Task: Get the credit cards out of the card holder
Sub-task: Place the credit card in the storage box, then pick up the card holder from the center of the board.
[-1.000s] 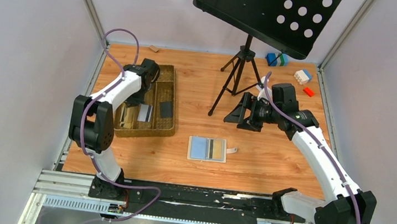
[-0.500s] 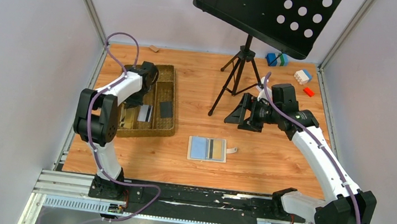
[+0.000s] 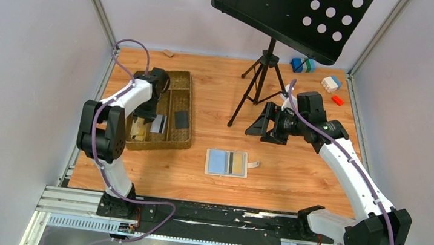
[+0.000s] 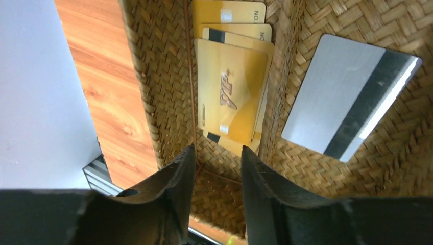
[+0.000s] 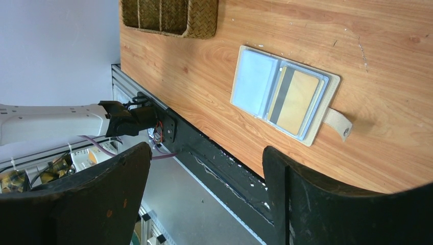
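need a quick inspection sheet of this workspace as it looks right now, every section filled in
surface: wooden table, a few small light marks
job's things: card holder lies open and flat, one yellow striped card in its pocket; woven tray holds yellow cards, a silver card and a black card
clutter: toy blocks at the far right, music stand, small wood scrap
grippers: left gripper open, empty, over the tray; right gripper open, empty, above the table
cables: purple cables along both arms, no snag seen
surroundings: plain walls, metal rail at the near edge
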You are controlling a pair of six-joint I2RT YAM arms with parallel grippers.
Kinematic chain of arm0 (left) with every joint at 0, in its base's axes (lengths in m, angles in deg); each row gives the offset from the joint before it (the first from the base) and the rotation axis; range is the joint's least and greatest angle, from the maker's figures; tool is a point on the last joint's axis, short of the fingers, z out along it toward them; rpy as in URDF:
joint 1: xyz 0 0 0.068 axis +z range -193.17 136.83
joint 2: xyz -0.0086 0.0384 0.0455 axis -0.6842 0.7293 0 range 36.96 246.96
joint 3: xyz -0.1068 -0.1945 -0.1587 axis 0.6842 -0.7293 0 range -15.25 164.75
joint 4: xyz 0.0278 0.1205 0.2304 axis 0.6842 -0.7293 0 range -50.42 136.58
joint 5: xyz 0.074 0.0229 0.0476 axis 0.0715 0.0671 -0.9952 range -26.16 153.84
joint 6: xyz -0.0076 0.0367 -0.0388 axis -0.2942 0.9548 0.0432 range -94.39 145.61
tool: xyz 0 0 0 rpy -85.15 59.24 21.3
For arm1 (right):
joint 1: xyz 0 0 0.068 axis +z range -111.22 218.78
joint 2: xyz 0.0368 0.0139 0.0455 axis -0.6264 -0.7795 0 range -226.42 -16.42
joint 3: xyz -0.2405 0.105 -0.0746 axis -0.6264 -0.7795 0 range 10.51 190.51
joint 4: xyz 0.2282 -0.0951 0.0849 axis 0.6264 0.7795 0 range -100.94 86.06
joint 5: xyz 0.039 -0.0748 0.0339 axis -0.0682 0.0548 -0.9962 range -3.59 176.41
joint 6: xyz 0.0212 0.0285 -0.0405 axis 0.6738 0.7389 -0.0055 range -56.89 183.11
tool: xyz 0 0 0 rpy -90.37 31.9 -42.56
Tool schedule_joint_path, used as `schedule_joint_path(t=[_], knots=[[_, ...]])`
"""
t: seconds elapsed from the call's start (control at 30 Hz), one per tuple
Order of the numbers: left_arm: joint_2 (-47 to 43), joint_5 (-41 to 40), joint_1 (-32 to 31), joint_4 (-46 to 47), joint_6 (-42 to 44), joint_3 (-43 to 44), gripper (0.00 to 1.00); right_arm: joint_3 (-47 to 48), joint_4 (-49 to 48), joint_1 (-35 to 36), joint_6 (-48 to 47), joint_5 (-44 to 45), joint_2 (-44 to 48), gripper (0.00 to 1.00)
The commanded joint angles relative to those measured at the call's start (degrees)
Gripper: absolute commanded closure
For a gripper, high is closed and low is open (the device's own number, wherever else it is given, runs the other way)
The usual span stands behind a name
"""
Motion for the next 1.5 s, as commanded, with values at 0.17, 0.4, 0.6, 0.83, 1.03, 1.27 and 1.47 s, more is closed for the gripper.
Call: schedule_joint_path(t=[0.17,0.4,0.6,0.83,1.03,1.27,1.47], knots=[[-14.6,13.0,0.3,-3.7,-4.4,2.1,0.44,1.1,0.2,-0.4,0.0,1.5,0.2,0.18],[-26.8,30.5,-6.0,0.2,-11.1,-5.2,0.32,0.2,3.8,-0.5,-2.0,6.2,-2.3,0.19],[-31.5,30.6,-27.9,6.5,-22.9,-12.8,0.24,-4.3,3.7,-0.5,-3.9,10.7,-2.7,0.18],[-31.2,30.0,-39.0,16.5,-30.8,-21.1,0.06,-13.3,0.1,0.0,-3.8,14.7,-0.9,0.02],[-29.0,32.0,-39.5,26.5,-30.8,-27.3,0.14,-17.9,-4.8,1.8,-3.9,17.5,-1.4,0.18],[-26.2,33.0,-39.5,33.4,-31.2,-31.2,0.20,-17.6,-9.0,3.0,-4.9,18.7,-6.3,0.33],[-21.6,34.3,-39.5,33.0,-31.9,-30.0,0.23,-18.2,-13.8,3.6,-4.4,16.1,-11.4,0.41]])
